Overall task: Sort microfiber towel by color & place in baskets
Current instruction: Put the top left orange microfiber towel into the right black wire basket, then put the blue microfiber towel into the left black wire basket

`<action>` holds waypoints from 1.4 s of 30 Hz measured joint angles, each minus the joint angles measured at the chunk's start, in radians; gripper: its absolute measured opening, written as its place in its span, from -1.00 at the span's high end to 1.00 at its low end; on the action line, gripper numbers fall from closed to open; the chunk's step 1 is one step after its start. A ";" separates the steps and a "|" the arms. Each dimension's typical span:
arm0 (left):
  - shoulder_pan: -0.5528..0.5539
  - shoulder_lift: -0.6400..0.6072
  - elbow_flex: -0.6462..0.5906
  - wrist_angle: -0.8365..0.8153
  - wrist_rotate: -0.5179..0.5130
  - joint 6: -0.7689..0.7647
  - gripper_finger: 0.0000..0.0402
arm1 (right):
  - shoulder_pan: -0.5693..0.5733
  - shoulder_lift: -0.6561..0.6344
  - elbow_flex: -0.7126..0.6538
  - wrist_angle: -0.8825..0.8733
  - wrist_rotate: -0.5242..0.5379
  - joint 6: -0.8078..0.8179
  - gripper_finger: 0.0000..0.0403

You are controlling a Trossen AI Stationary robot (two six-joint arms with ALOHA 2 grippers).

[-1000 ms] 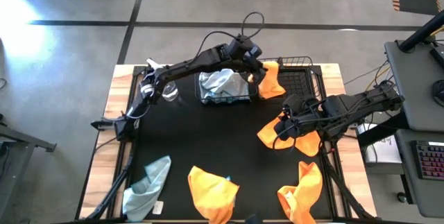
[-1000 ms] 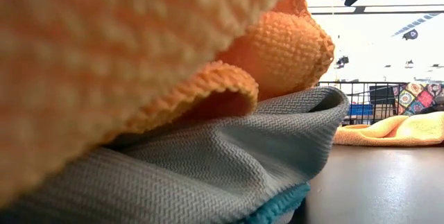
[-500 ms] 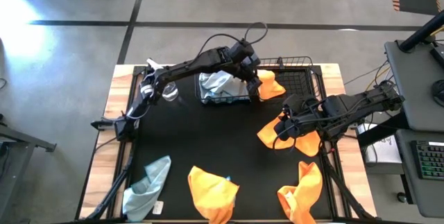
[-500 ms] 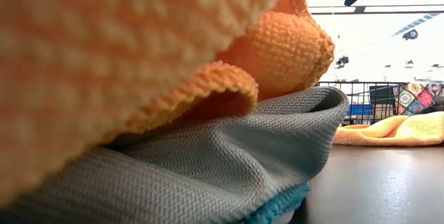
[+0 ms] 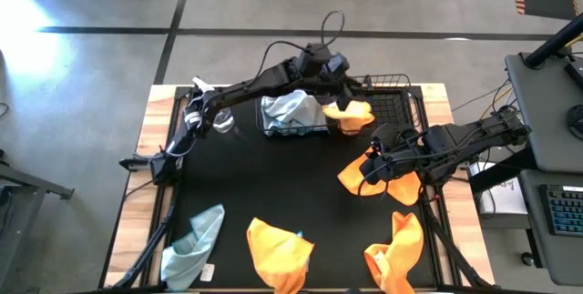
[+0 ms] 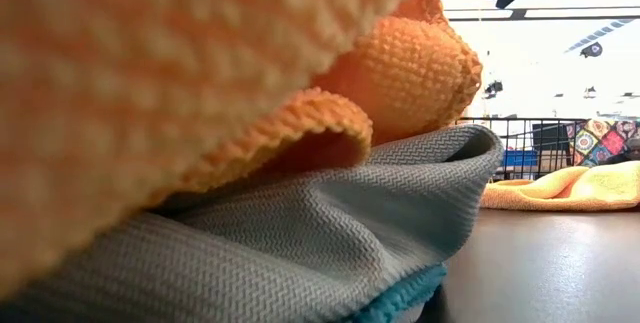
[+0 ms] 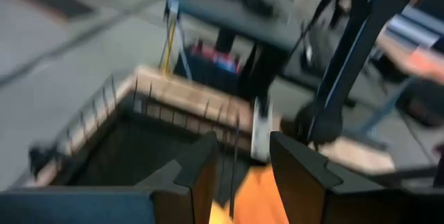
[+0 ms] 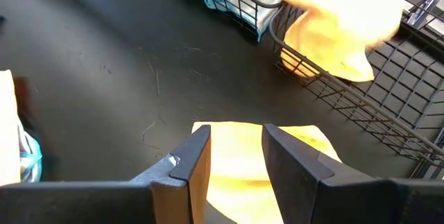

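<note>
high: left gripper (image 5: 341, 89) over right wire basket (image 5: 401, 103), orange towel (image 5: 349, 115) under it, not held | low: orange towel on grey towel (image 6: 300, 233) | right wrist: fingers (image 8: 191, 158) parted above orange towel (image 8: 243, 161), nothing held

Left gripper (image 5: 342, 83) and right gripper (image 5: 372, 171), fingers parted.

Two baskets (image 5: 296, 116) (image 5: 393, 103) side by side at table (image 5: 273, 185) rear; towels (image 5: 278, 250) along front edge

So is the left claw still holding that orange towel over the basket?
No. In the high view the left claw sits right against the orange towel at the right basket; the left wrist view shows its fingers parted, gripping nothing.
</note>
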 joint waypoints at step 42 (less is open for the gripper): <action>-0.184 -0.288 0.000 -0.503 0.177 0.020 0.41 | 0.000 0.000 0.000 0.001 0.000 0.009 0.39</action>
